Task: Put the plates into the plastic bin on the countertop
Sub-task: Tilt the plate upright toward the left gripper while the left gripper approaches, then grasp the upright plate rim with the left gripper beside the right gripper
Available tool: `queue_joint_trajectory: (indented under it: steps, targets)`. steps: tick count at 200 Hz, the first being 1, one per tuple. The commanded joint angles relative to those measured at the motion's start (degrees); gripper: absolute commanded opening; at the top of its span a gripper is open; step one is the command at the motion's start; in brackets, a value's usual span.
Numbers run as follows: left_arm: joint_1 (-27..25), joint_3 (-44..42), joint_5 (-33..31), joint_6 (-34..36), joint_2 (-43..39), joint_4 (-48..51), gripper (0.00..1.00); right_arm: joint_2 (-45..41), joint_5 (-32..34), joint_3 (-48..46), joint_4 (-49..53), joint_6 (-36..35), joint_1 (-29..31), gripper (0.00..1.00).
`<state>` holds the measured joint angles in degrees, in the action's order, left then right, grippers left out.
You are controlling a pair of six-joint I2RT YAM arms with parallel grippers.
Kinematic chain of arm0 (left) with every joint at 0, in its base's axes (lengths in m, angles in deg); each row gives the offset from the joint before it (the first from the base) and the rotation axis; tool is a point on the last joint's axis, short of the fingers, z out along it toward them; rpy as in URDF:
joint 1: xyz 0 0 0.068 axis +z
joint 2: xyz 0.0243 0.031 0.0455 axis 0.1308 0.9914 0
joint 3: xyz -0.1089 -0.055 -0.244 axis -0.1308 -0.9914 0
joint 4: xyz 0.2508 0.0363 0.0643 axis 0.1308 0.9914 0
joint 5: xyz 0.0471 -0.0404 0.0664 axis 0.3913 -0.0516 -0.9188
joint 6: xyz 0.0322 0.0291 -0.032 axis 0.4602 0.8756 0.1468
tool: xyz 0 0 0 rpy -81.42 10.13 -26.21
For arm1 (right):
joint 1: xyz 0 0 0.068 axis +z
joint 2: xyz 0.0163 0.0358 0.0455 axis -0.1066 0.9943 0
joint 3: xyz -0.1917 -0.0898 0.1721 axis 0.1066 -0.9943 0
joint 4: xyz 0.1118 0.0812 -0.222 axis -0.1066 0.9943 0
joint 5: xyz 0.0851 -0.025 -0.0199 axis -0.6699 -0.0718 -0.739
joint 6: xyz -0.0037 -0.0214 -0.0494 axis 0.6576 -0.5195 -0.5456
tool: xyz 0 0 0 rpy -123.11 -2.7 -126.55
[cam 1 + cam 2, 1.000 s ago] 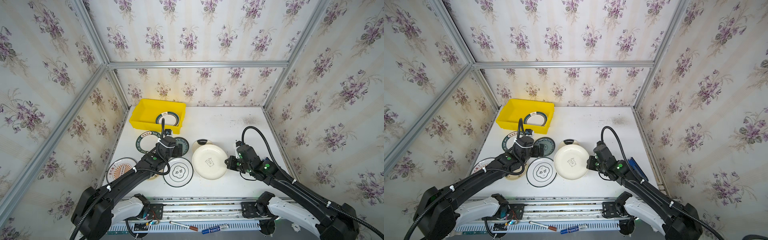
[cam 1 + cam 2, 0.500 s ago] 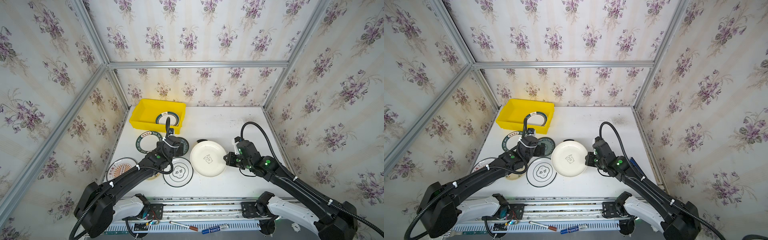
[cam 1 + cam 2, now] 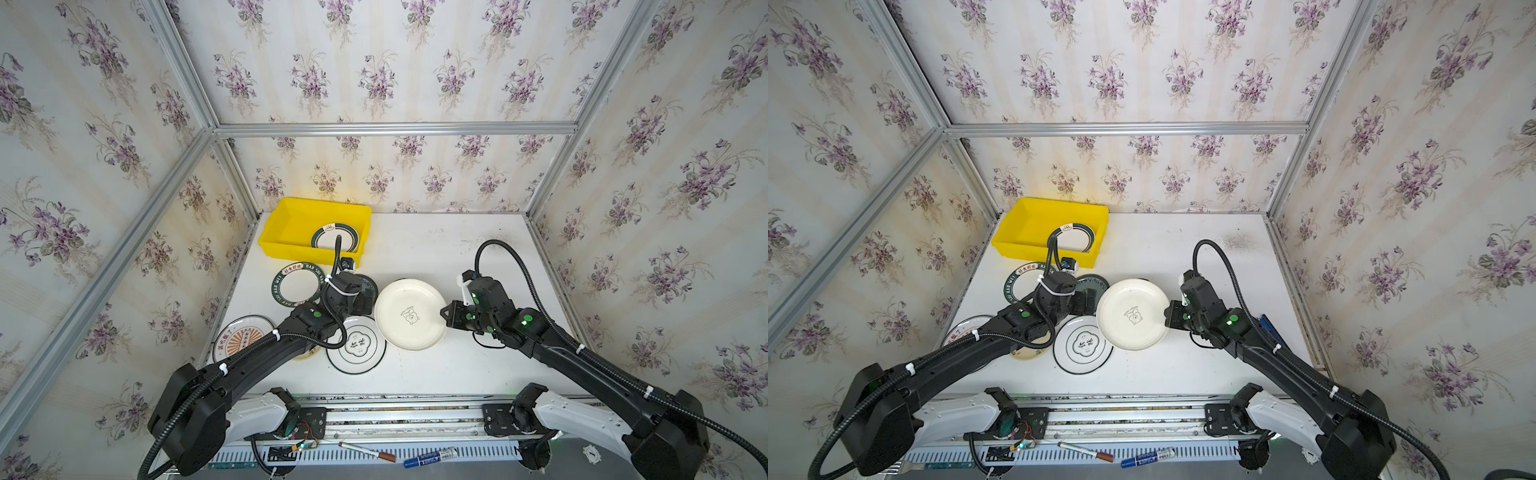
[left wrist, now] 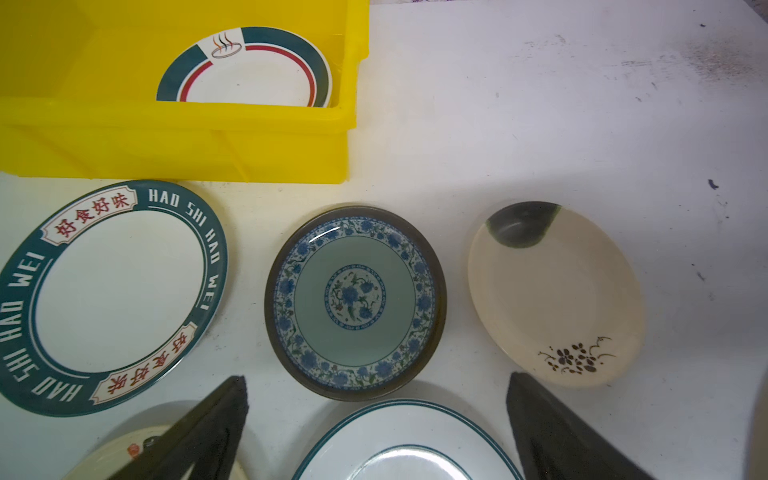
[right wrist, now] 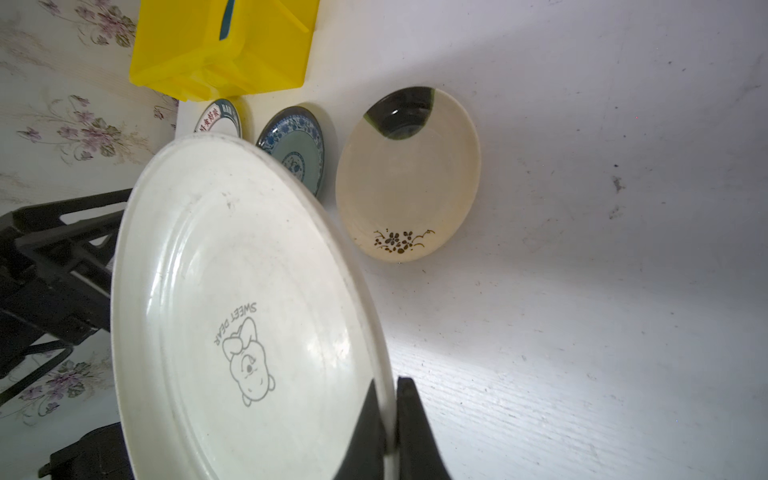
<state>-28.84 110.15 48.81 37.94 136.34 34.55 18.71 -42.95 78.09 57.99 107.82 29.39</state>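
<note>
Right pincer (image 5: 388,385) on "SWEET BEAR" plate (image 5: 232,299)

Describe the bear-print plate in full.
The bear plate is round, shallow, glossy cream, looks ceramic or melamine, with a stepped rim and a grey bear outline with lettering at centre. The right gripper is shut on its rim, one of the fingers on each face. It hangs tilted, lifted off the countertop, mid-table; no other contact visible.

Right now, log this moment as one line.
right end effector: shut on Sweet Bear plate, held aloft | left end effector: open, empty, over teal floral plate | yellow bin: holds green-rimmed plate
</note>
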Motion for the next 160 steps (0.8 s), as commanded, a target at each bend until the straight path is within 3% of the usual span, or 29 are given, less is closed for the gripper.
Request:
queue_joint_trajectory:
  steps: [1,59,106,160]
  targets:
    - [0.1,-0.5,2.6,-0.3,-0.7,-1.8,1.00,1.3,-0.1,1.9,-1.9,-1.5,0.0,0.00]
    - [0.1,-3.6,6.4,-0.5,-6.8,-5.4,1.00,3.7,4.6,4.4,1.2,-3.8,0.0,0.00]
    - [0.1,-6.4,16.1,0.2,-9.6,-11.8,1.00,5.9,3.0,4.9,-2.9,-3.6,0.0,0.00]
    - [0.1,-6.3,20.3,-0.6,-7.9,-13.5,1.00,6.5,1.5,4.9,-7.1,-3.2,0.0,0.00]
